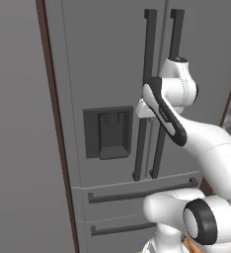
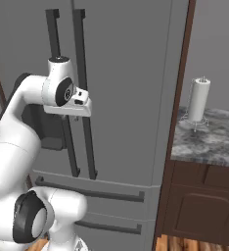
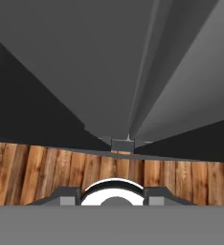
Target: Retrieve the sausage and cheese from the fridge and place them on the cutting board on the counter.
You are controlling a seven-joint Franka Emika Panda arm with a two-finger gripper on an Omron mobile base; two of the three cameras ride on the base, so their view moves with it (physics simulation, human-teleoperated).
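At the fridge [image 1: 107, 74] front, doors were shut, both lower drawers closed too, so sausage/cheese weren't on show. Arm was reaching up w/ the hand pressed against the two long dark vertical handles [image 1: 148, 99] at the centre seam, roughly mid-height of the doors, just right of the dark dispenser recess [image 1: 108, 132] in left base view. Gripper [image 2: 80, 103] sat at the handles in right base view, its white hand body hid the fingers, so can't tell how wide the jaws stood or whether they'd clamped a handle. Hand view looked down along the door seam: grey door panels either side, dark handle shapes spreading outward, wood plank floor [image 3: 47, 174] below, finger tips [image 3: 66, 195] low in frame. Counter [image 2: 209, 142], grey-white marbled over dark brown cabinet fronts, was just right of the fridge past a brown side panel [image 2: 181, 78]; a paper towel roll [image 2: 199, 99] stood upright on it on a wire holder.
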